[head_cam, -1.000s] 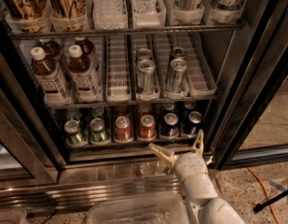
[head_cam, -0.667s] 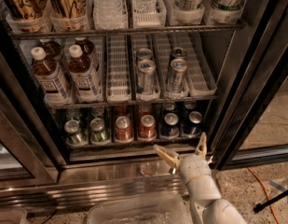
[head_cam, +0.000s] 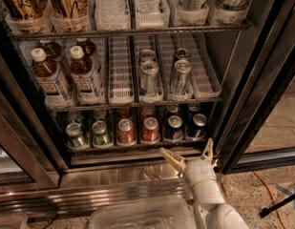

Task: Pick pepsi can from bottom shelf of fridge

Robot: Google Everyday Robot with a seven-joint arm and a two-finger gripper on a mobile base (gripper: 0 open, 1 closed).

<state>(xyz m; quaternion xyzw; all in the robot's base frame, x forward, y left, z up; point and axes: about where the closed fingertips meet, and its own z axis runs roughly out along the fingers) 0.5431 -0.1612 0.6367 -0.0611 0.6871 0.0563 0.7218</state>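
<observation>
The fridge (head_cam: pixel 261 80) stands open with wire racks. On its bottom shelf (head_cam: pixel 137 148) stand short cans in a row: green at the left, red in the middle, and two dark blue pepsi cans (head_cam: pixel 174 128) at the right, with more behind. My gripper (head_cam: pixel 189 152) is low at the right, just in front of the shelf's front rail and below the blue cans. Its two tan fingers (head_cam: pixel 172 159) are spread wide apart and hold nothing.
The middle rack has white lane dividers (head_cam: pixel 121 75), brown drink bottles (head_cam: pixel 49 78) and tall slim silver-blue cans (head_cam: pixel 149 78). A stainless base panel (head_cam: pixel 104 185) runs below. A clear plastic bin (head_cam: pixel 142 216) sits on the floor. An orange cable (head_cam: pixel 271 194) lies at the right.
My gripper has shifted a little to the right and slightly down toward the shelf's right end, staying open. The cans have not moved.
</observation>
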